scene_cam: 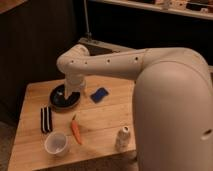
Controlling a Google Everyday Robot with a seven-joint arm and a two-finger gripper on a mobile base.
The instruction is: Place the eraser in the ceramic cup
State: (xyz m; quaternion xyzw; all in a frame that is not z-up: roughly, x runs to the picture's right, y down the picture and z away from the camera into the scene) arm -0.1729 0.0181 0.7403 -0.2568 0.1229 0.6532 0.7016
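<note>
Gripper [68, 95] (grip impossible to tell) hangs left of centre, overlapping bowl [57, 103]; eraser [46, 119] lies outside cup [56, 144], lower left.

**Bystanders on the wooden surface**

Spread across the wooden surface [112, 112]. Toward the back left, a dark bowl [57, 104], with the pincer [66, 94] overlapping it in view, well above the table. Just right of the bowl, a blue object [100, 94], lying flat. Nearer the front, an orange carrot [76, 132], lying roughly front to back. By the front right edge, a small silver can [122, 138], upright.
</note>
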